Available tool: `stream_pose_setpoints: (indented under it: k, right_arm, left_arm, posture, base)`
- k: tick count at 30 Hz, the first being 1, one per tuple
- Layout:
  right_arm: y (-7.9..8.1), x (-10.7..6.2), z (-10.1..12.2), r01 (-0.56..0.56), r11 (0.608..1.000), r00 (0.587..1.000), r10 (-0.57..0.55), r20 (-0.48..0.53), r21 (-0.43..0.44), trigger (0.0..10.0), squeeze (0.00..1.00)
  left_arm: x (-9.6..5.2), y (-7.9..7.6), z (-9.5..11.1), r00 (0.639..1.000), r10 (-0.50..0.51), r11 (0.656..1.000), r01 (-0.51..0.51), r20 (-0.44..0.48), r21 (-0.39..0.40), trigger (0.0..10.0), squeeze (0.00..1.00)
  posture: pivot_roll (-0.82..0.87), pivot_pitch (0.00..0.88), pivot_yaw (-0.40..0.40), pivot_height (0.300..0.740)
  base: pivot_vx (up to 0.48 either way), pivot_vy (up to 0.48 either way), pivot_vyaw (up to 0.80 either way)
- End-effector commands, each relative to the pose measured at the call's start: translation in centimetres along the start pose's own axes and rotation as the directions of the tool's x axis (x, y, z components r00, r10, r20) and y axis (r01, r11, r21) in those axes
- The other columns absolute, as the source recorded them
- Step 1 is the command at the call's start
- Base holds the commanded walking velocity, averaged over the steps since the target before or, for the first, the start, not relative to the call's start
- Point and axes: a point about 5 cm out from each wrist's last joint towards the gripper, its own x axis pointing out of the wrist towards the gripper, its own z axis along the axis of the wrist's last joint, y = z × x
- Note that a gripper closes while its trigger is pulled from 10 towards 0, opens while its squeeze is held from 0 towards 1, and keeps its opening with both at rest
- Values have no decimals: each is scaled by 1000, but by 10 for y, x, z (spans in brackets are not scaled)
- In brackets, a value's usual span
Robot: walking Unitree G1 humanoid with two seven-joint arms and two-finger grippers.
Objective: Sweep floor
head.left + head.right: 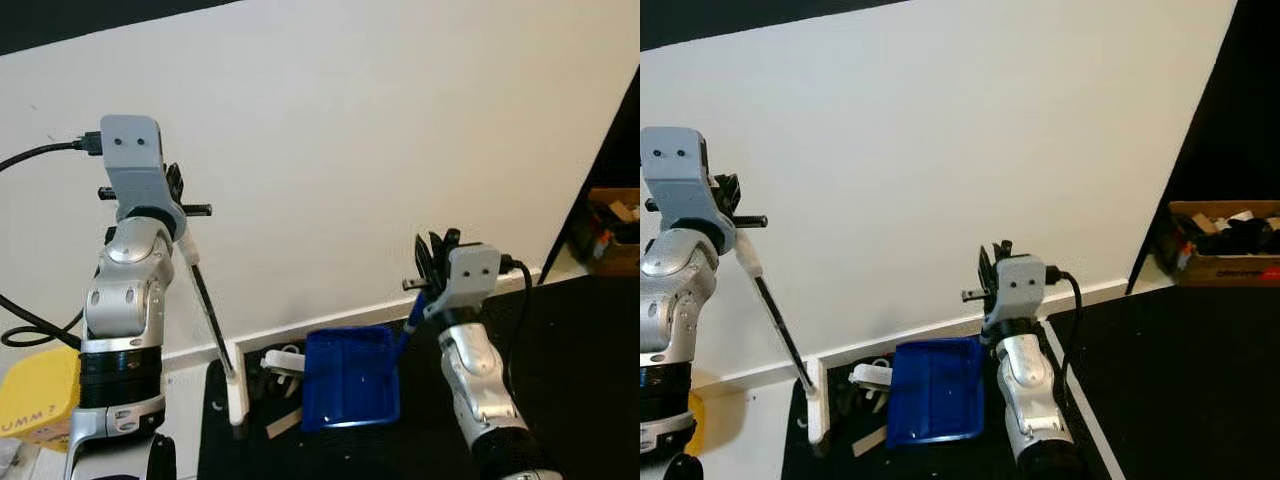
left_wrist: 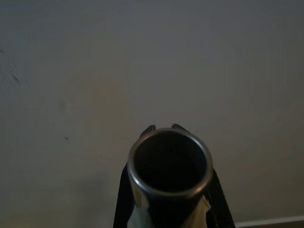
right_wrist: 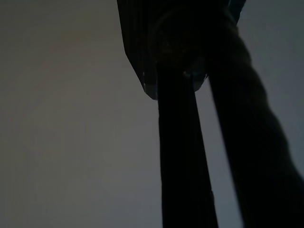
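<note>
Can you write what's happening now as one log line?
left hand: holds broom | right hand: holds dustpan | scraps: on floor

2 silver jointed arms, grey wrist housings, black cables

Plain white wall across the back, a cardboard box of dark stuff off on the far right, and something yellow down at the left.

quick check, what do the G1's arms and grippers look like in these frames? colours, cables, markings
Both arms are silver metal segments with black bands at the joints. Each wrist carries a light grey camera block with two small dark screw holes. A black cable plugs into each block. The left gripper and right gripper have long black fingers. No markings are readable.
</note>
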Motion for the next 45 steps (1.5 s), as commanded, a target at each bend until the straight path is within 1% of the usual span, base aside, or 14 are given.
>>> stream_pose_setpoints:
  k: [1, 4, 9, 12, 17, 20, 23, 26, 28, 32, 34, 39, 41, 45]
  right_arm:
    - [4, 3, 4, -17, 1000, 999, 17, 28, 7, 10000, 0]
    - [3, 3, 4, -20, 1000, 999, 20, 27, 7, 10000, 0]
    - [3, 3, 4, -35, 999, 999, 35, 26, 2, 10000, 0]
    - [4, 4, 4, -43, 999, 999, 43, 25, 2, 10000, 0]
    - [5, 4, 4, -51, 999, 998, 51, 23, 2, 10000, 0]
    - [7, 4, 3, -61, 998, 998, 61, 19, 5, 10000, 0]
    - [9, 4, 2, -76, 997, 997, 76, 13, 10, 10000, 0]
    - [11, 5, 1, -92, 995, 996, 92, 2, 23, 10000, 0]
    - [13, 5, 0, -100, 995, 995, 100, -1, 28, 10000, 0]
    - [13, 6, 1, -118, 993, 993, 118, -1, 24, 10000, 0]
    - [13, 7, 1, -122, 992, 992, 122, -1, 21, 10000, 0]
    - [10, 9, 2, -124, 992, 992, 124, -3, 16, 10000, 0]
    - [7, 9, 1, -114, 993, 993, 114, -7, 13, 10000, 0]
    - [4, 8, 0, -101, 995, 995, 101, -16, 17, 10000, 0]
  left_arm:
    - [-3, 3, 6, 999, 21, 1000, -20, 46, -14, 10000, 0]
    - [-3, 3, 4, 999, 24, 1000, -23, 42, -18, 10000, 0]
    - [-4, 4, -5, 999, 42, 997, -42, 8, -65, 10000, 0]
    - [-5, 5, -10, 999, 43, 996, -43, -3, -75, 10000, 0]
    - [-6, 5, -13, 999, 43, 996, -42, 3, -81, 10000, 0]
    - [-7, 3, -13, 999, 35, 995, -33, 23, -98, 10000, 0]
    - [-8, 2, -15, 999, 32, 987, -26, 36, -159, 10000, 0]
    - [-8, 1, -16, 997, 36, 967, -19, 62, -252, 10000, 0]
    - [-8, 1, -16, 996, 37, 964, -15, 77, -267, 10000, 0]
    - [-9, 5, -16, 993, 68, 969, -44, 93, -245, 10000, 0]
    - [-9, 6, -17, 993, 72, 969, -47, 95, -242, 10000, 0]
    - [-10, 10, -19, 992, 72, 978, -50, 101, -204, 10000, 0]
    - [-12, 14, -21, 992, 64, 985, -45, 112, -165, 10000, 0]
    - [-13, 20, -24, 990, 68, 987, -49, 121, -150, 10000, 0]
  posture:
    - [86, 46, 127, 740]
    - [84, 45, 121, 740]
    - [75, 50, 105, 740]
    - [73, 52, 98, 740]
    - [72, 54, 92, 740]
    - [70, 56, 82, 740]
    - [69, 56, 70, 740]
    - [66, 55, 51, 740]
    - [66, 55, 51, 740]
    - [64, 49, 22, 740]
    - [64, 49, 21, 740]
    - [66, 49, 16, 740]
    - [62, 52, 12, 740]
    - [58, 54, 14, 740]
  base:
    - [0, 0, 0]
    - [0, 0, 0]
    - [0, 0, 0]
    - [0, 0, 0]
    - [0, 0, 0]
    - [0, 0, 0]
    - [0, 0, 0]
    - [0, 0, 0]
    - [0, 0, 0]
    - [0, 0, 0]
    - [0, 0, 0]
    - [0, 0, 0]
    - [0, 0, 0]
    - [0, 0, 0]
